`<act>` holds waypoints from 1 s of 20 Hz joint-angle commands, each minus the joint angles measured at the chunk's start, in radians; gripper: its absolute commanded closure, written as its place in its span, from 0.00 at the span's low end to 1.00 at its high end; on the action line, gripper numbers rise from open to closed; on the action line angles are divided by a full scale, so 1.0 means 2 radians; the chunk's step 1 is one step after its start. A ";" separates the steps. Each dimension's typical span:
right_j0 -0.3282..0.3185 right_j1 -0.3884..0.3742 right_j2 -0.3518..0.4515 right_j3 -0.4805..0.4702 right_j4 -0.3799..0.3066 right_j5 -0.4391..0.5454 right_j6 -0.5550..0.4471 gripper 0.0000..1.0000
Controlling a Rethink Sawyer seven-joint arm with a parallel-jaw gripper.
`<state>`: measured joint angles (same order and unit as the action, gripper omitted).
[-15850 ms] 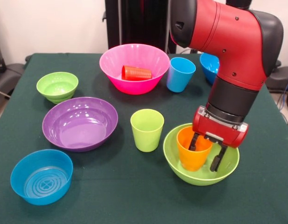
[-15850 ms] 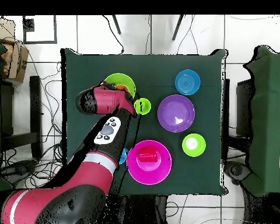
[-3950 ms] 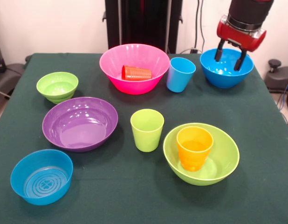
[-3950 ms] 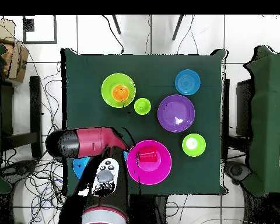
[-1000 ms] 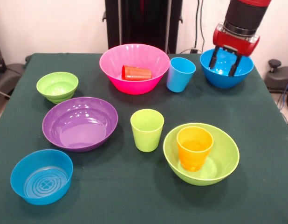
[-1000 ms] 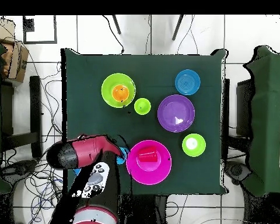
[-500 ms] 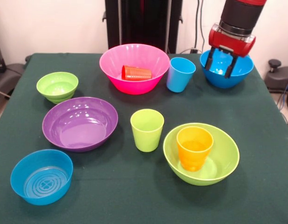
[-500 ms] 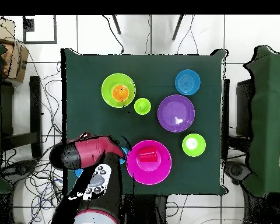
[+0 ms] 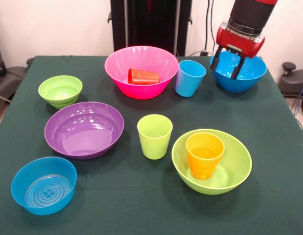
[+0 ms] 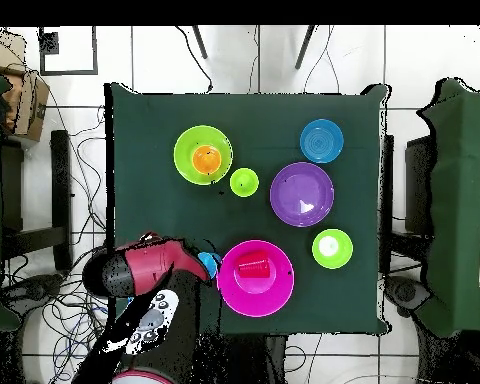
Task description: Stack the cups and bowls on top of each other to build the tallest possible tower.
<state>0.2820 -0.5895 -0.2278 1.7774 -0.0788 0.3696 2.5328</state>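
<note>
My gripper (image 9: 224,68) is open and hangs over the left rim of the large blue bowl (image 9: 247,73) at the back right. One finger is by the rim and the other is over the inside. In the overhead view my arm (image 10: 144,270) hides that bowl. The orange cup (image 9: 204,154) stands upright in the large lime green bowl (image 9: 239,171), also seen from overhead (image 10: 187,165). The lime green cup (image 9: 154,136) and the light blue cup (image 9: 189,77) stand alone. The red cup (image 9: 143,76) lies on its side in the pink bowl (image 9: 141,92).
The purple bowl (image 9: 84,129) is at left centre. The small lime green bowl (image 9: 60,90) is behind it. The small blue bowl with a ringed base (image 9: 43,185) is at the front left. The light blue cup stands close to the left of my gripper.
Over the last second my gripper has shifted left in the front view, from the middle of the large blue bowl to its left rim. The cups and bowls have not moved.
</note>
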 commanded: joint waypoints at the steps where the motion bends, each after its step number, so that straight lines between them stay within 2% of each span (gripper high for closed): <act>1: 0.016 0.031 0.005 -0.014 0.016 0.024 0.070 0.00; 4: 0.021 0.035 -0.002 -0.022 0.014 0.036 0.061 0.00; 9: 0.023 0.041 -0.003 -0.022 0.016 0.024 0.055 0.00; 20: 0.022 0.027 -0.007 -0.014 0.013 0.032 0.045 0.00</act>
<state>0.3266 -0.5608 -0.2859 1.7768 -0.0743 0.3694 2.5328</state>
